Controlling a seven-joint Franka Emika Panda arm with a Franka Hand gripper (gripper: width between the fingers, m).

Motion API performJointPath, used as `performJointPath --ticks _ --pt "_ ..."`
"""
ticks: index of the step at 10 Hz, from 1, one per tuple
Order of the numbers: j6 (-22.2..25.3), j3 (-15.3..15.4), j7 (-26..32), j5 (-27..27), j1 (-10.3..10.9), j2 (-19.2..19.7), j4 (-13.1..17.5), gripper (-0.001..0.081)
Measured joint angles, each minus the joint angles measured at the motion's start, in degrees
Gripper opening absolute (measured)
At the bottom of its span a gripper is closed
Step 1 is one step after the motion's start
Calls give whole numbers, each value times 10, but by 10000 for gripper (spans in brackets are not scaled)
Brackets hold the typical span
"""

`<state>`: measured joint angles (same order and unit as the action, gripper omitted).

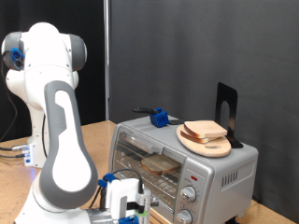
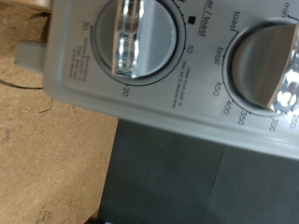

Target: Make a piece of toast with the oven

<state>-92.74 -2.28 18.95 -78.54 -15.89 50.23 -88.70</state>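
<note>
The claw (image 1: 128,203) sat low in the exterior frame, right in front of the oven (image 1: 182,159); whether it was spread or pressed together could not be told. One piece of toast (image 1: 161,164) lay inside behind the glass door, two more stacked on the round board (image 1: 207,144) on top. The wrist view showed two knobs (image 2: 139,34) close up. A blue clamp (image 1: 161,118) and black stand (image 1: 227,110) shared the oven's top above the tabletop (image 1: 19,191).

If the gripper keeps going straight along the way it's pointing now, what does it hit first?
Most likely the oven's control panel: the wrist view is filled by its two knobs, the timer knob nearest centre. The gripper sits low by the oven front. Depth is unclear.
</note>
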Motion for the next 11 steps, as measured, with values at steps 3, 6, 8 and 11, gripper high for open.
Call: performJointPath --ticks 3,6,8,11 --pt "-7 7 2 0 11 4 -2 800" --pt "-34 15 2 -12 23 9 -2 800" --pt "-46 21 2 -18 29 11 -1 800" --pt "-51 30 2 -19 34 11 -1 800"
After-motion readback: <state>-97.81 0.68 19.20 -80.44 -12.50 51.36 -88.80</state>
